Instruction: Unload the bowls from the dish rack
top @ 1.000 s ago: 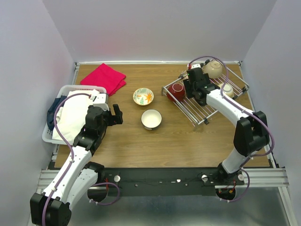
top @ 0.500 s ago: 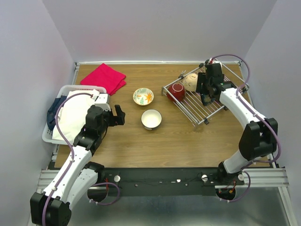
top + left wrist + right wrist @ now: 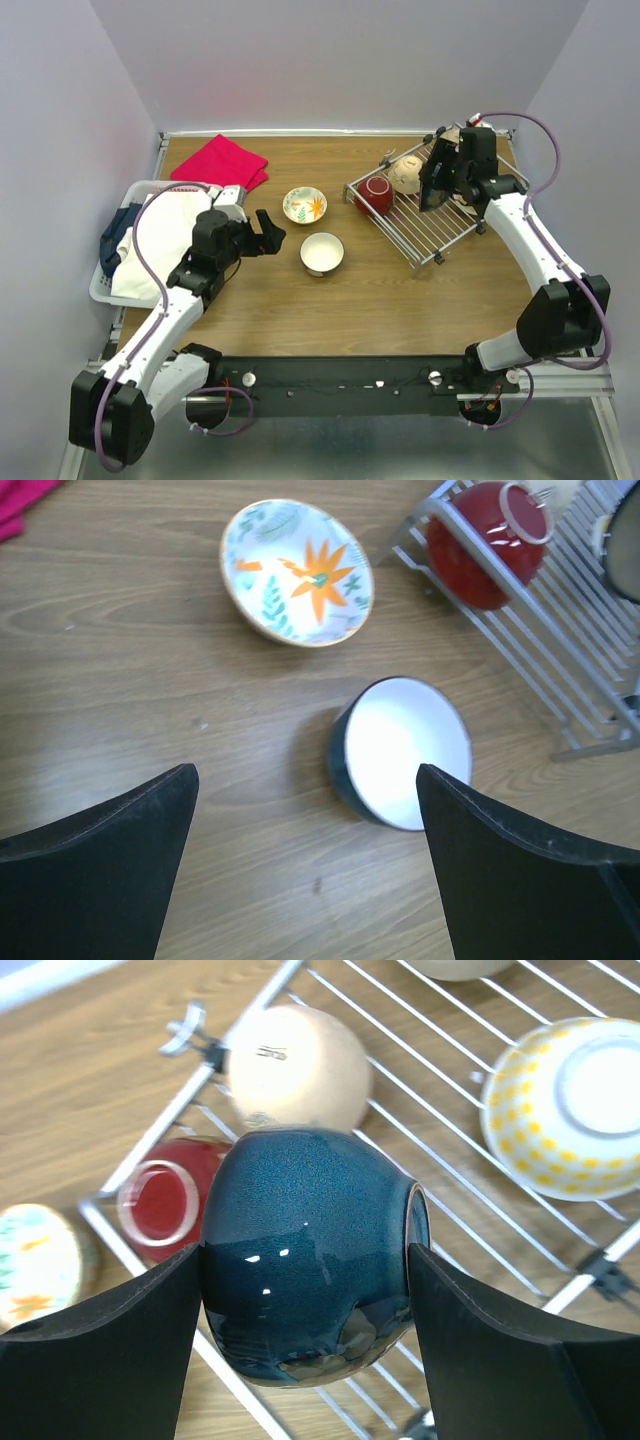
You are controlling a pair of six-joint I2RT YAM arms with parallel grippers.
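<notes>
Right gripper: clamped on a teal-blue bowl, one finger on each flank, glazed outside toward the wrist camera, rim turned to the right of that view. Held over the dish rack; contact with the bars not discernible.

Dish rack: silver wire, at the far right of the table, set at an angle to the table edge.

On the rack:
- red bowl, at the rack's near-left corner, tipped, foot ring showing, leaning by the raised rim.
- tan bowl, just beyond the red one, base with a dark mark toward the right wrist camera.
- yellow-dotted bowl, upside down, white foot ring uppermost.
- cream bowl, only an edge visible at the top of the right wrist view.

On the bare wood, left of the rack:
- floral bowl, upright, orange flower and green leaves inside.
- white-lined bowl, upright, dark outside, nearer the arms, apart from the floral one.

Left gripper: jaws wide apart, nothing between them, above the table beside the white-lined bowl.

Elsewhere: red cloth, folded, far left corner; white plastic basket at the left edge, with a white cloth in it.
</notes>
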